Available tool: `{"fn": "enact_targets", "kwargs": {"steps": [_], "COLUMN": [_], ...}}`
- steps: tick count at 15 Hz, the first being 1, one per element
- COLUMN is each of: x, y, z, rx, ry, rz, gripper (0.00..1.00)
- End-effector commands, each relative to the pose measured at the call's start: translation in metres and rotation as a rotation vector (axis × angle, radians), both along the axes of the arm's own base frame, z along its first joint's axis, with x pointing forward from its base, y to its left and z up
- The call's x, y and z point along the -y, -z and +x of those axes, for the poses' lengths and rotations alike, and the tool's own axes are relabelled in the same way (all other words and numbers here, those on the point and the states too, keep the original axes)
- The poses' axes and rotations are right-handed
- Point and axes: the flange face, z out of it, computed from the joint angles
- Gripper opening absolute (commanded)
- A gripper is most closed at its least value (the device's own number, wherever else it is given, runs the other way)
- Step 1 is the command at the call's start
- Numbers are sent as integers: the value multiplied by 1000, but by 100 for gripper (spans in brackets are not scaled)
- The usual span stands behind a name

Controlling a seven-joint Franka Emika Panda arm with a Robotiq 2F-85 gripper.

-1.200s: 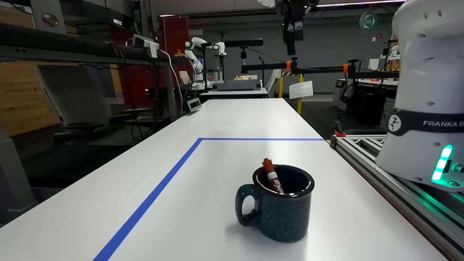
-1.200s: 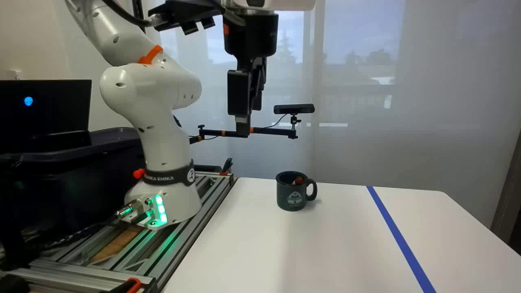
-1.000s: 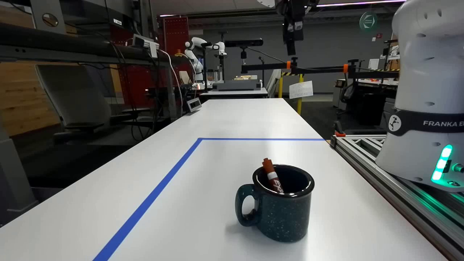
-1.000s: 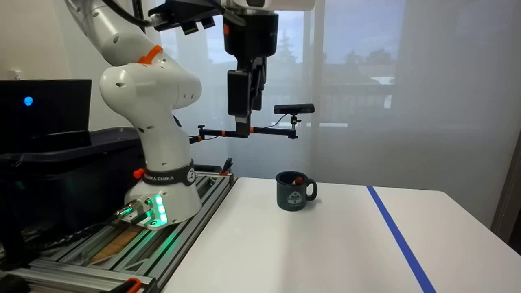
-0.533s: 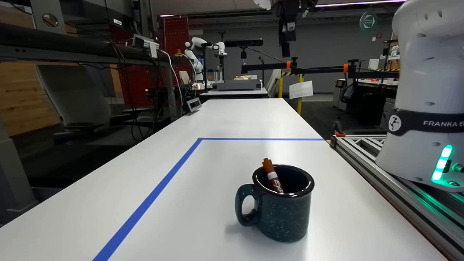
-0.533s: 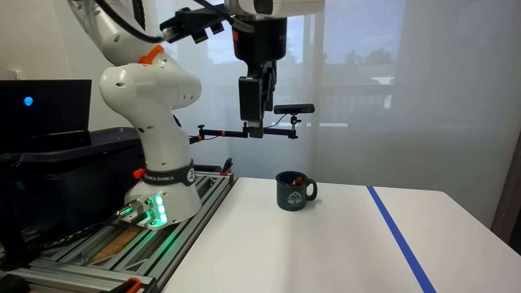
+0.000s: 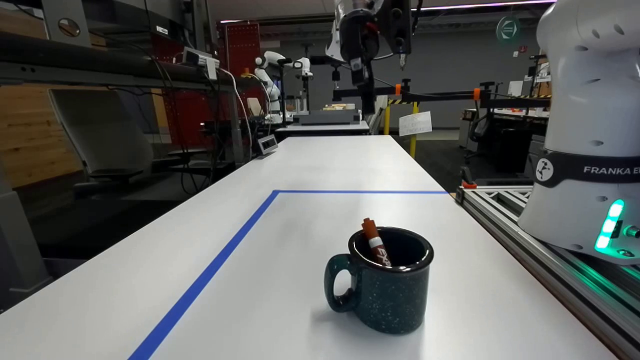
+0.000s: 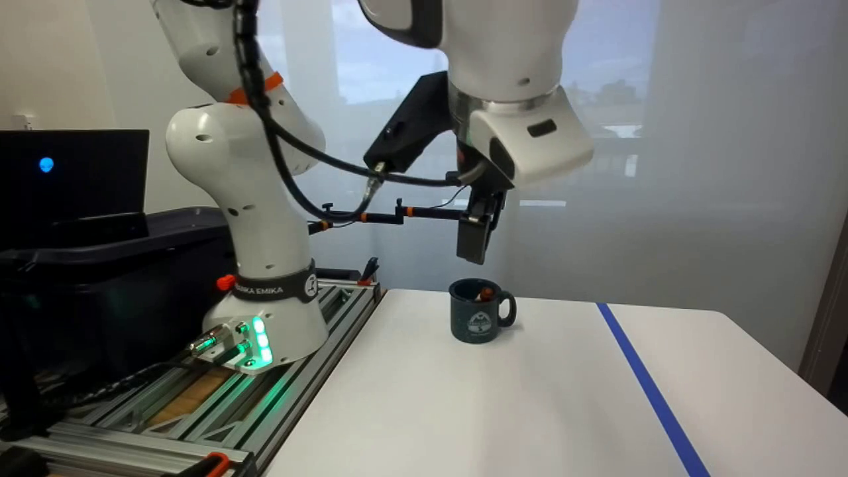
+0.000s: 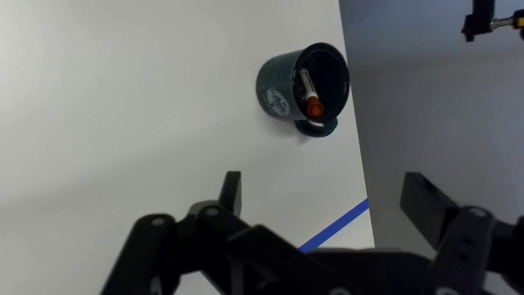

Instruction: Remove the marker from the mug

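The dark teal mug (image 7: 395, 300) stands upright on the white table. It also shows in an exterior view (image 8: 467, 324) and in the wrist view (image 9: 276, 73), its handle towards the gripper in the wrist view. The marker (image 7: 372, 235) leans inside the mug, its red-brown cap just above the rim; its lower end is hidden in an exterior view. In the wrist view the marker (image 9: 310, 90) shows its whitish barrel and the cap at the handle side. My gripper (image 9: 323, 174) is open with nothing between its fingers. In an exterior view the gripper (image 8: 474, 258) hangs tilted, apart from the mug.
Blue tape (image 7: 240, 235) lines the table top (image 7: 250, 300). The robot's metal base rail (image 7: 525, 260) runs along one table edge. A camera on a black bar (image 7: 370, 92) stands beyond the table. In the wrist view the table edge lies close past the mug.
The arm has swung out over the table, and the gripper has come lower, turned and tilted, nearer the mug in both exterior views. The mug and marker have not moved.
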Motion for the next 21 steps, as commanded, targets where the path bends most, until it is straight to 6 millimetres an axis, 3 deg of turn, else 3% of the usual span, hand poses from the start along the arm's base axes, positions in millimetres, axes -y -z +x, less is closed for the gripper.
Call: {"fn": "enact_targets", "kwargs": {"steps": [1, 2, 8, 15, 19, 20, 21], "x": [-23, -17, -25, -66, -90, -82, -86], "y": [15, 13, 28, 77, 85, 87, 88], "z": [20, 9, 21, 53, 79, 65, 69], "rx": [-132, -85, -171, -352, -416, -400, -404], "ry": [-94, -51, -90, -104, 78, -9, -5], "rz": [126, 62, 89, 102, 131, 113, 111], "gripper": [100, 100, 100, 100, 100, 100, 100]}}
